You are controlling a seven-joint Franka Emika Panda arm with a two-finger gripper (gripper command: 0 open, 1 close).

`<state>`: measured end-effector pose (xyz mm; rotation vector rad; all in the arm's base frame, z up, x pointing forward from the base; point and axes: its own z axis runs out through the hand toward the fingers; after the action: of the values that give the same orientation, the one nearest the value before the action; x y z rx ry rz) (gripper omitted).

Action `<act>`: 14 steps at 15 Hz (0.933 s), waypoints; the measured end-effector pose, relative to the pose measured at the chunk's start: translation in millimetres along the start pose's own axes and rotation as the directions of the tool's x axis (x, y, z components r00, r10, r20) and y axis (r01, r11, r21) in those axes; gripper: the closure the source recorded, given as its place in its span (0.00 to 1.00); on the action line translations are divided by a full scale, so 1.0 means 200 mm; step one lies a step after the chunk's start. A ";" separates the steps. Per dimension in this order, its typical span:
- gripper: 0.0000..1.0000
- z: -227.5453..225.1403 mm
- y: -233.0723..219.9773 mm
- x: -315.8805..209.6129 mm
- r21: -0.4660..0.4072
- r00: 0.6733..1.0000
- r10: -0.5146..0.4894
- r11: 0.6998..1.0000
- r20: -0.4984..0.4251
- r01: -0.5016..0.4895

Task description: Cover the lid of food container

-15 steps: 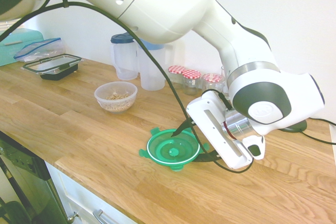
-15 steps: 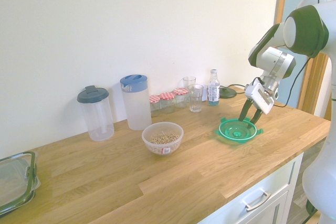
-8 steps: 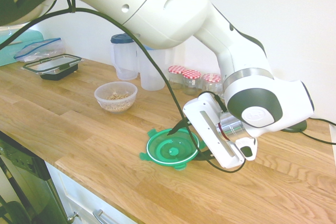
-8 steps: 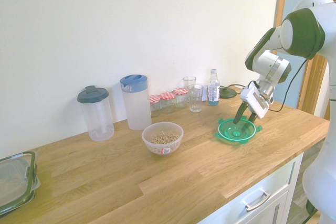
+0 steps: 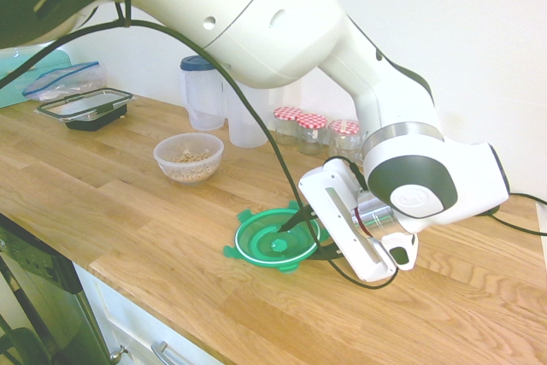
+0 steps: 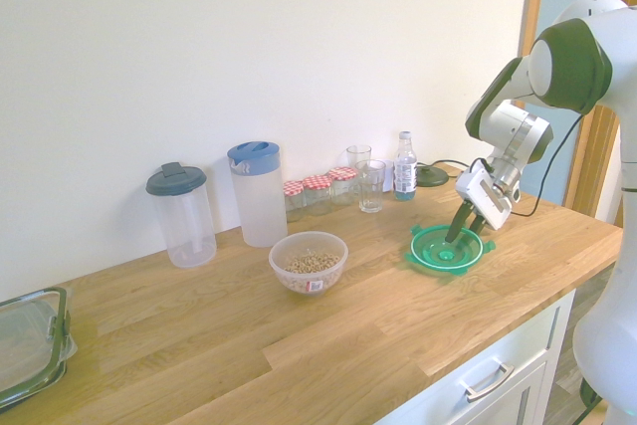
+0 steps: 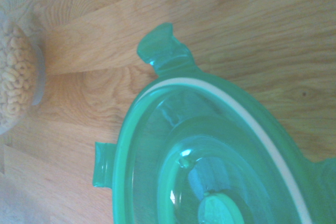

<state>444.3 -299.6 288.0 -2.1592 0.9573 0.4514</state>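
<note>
Lid [image 5: 277,239] position: flat on the counter [image 5: 128,237], underside up, white seal ring showing, around the middle of the counter's depth and well apart from the food container [image 5: 188,157]. I read the hand [image 5: 295,232] as tilted steeply down over the lid's rim on the arm side, one dark finger [image 5: 293,219] reaching inside the ring toward the centre and the other outside the rim by the counter. The fingers straddle the rim with a gap between them; from these views I cannot tell whether they have clamped the plastic, so I treat the lid as not yet secured. In the wrist view the lid fills most of the picture, with two clip tabs visible and the cereal-filled container at the margin. Step in hand: acquiring the lid by its rim. Next move, in my judgement: confirm a firm pinch on the rim, lift clear of the counter, carry the lid across to the container, turn it seal side down, and centre it over the bowl's mouth before lowering. Thin rim and tilted grip may let the lid swing or slip during the lift
</note>
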 end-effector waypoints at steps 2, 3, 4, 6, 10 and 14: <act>1.00 0.01 0.01 0.01 0.000 1.000 0.008 1.000 0.003 -0.008; 1.00 0.01 0.02 0.01 -0.001 1.000 0.011 1.000 0.004 -0.011; 1.00 0.02 0.02 0.02 -0.001 1.000 0.014 1.000 0.005 -0.014; 1.00 0.02 0.04 0.03 -0.002 1.000 0.020 1.000 0.003 -0.020; 1.00 0.00 0.02 0.02 -0.002 1.000 0.018 1.000 0.016 -0.018; 1.00 -0.19 -0.22 -0.11 -0.102 1.000 0.011 0.995 0.001 -0.011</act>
<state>463.7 -296.0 348.0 -2.2459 0.9642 0.5177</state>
